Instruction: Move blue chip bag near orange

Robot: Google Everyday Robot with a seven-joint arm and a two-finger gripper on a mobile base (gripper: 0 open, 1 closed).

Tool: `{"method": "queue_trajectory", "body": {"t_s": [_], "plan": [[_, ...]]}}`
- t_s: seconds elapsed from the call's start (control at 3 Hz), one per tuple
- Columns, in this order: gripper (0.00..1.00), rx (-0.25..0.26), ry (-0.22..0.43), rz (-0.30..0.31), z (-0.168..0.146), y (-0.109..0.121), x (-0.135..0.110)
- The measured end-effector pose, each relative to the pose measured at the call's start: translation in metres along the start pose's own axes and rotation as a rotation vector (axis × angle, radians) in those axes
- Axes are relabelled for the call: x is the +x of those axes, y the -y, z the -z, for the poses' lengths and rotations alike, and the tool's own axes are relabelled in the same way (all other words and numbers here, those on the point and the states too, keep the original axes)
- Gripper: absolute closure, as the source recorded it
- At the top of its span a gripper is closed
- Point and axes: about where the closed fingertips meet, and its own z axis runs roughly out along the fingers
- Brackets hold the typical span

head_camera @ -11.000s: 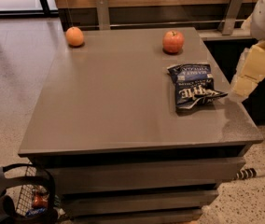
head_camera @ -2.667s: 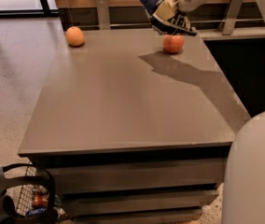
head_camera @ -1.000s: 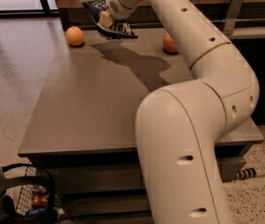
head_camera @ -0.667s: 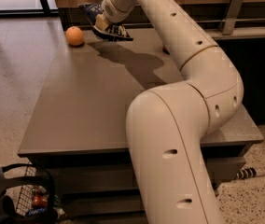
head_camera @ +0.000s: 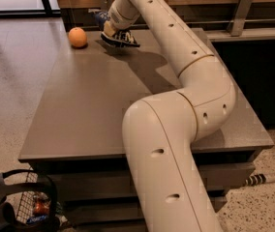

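The orange (head_camera: 78,37) is a small round pale-orange fruit at the far left corner of the grey table (head_camera: 94,110). The blue chip bag (head_camera: 119,36) is a dark navy foil bag, held at the far end of the table a short way right of the orange, its lower edge at or just above the tabletop. My gripper (head_camera: 110,27) is shut on the blue chip bag from above. My white arm reaches across the table from the front right and hides the far right part of the table.
A wooden wall and a metal rail with posts (head_camera: 241,6) run behind the table. A dark bag and a wire basket (head_camera: 28,204) stand on the floor at the front left. A cable (head_camera: 263,179) lies on the floor at the right.
My gripper has carried the blue chip bag from the table's right side up and across to the far left, then lowered it close to the orange. The apple is now hidden behind my arm.
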Motion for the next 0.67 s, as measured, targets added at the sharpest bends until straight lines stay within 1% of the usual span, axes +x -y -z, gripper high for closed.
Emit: {"method": "queue_trajectory", "body": {"t_s": [0.67], "plan": [[0.54, -0.013, -0.007, 0.005, -0.0068, -0.0053, 0.0012]]}}
